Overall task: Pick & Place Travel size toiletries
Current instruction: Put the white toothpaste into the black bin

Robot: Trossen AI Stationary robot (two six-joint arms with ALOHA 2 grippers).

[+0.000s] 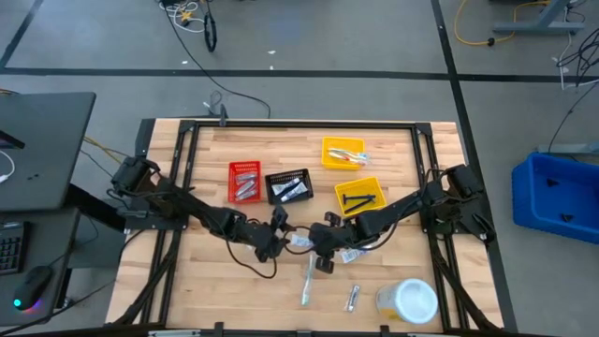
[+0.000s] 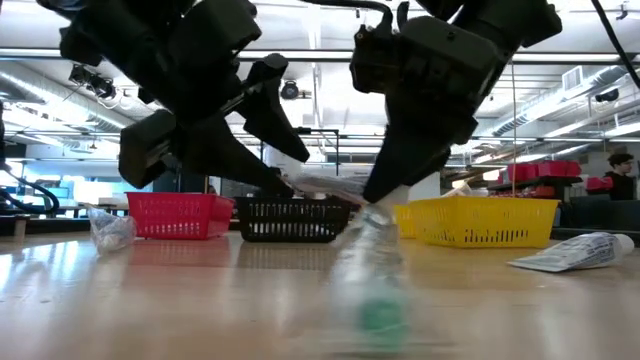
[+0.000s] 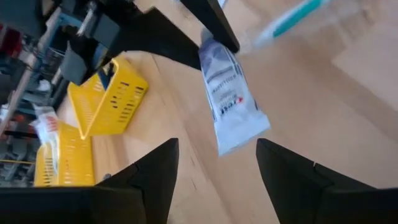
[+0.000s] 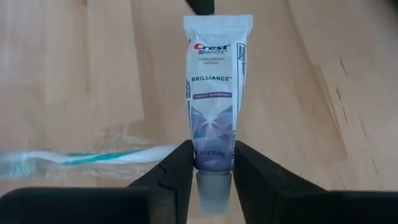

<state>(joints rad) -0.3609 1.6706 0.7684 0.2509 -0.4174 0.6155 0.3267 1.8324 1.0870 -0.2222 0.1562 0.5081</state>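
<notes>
Item: toothpaste tube [image 4: 214,99], white and purple; being held at its cap end between the fingers [image 4: 177,171] of the right gripper [image 1: 325,245], above the desk [image 1: 234,290] near its middle; its crimped end pointing toward the left gripper [image 1: 278,225]; left gripper's fingers [image 3: 149,174] standing open and empty, just short of the tube's crimped end.

Loose items lying on the desk: a wrapped toothbrush [image 1: 307,281] with a green stripe, at 6 o'clock from the two grippers; a small silvery sachet [image 1: 352,298] at 5 o'clock; a second tube [image 2: 575,252] lying flat at the low view's right.

Containers at 12 o'clock from the grippers: red bin [image 1: 245,181] with silvery packets; black bin [image 1: 287,185] with two tubes; yellow bin [image 1: 360,195] with black sticks; farther yellow bin [image 1: 343,153] with toothbrushes.

Also standing: a yellowish jar [image 1: 408,301] with white lid, at 4 o'clock near the desk's front edge.
</notes>
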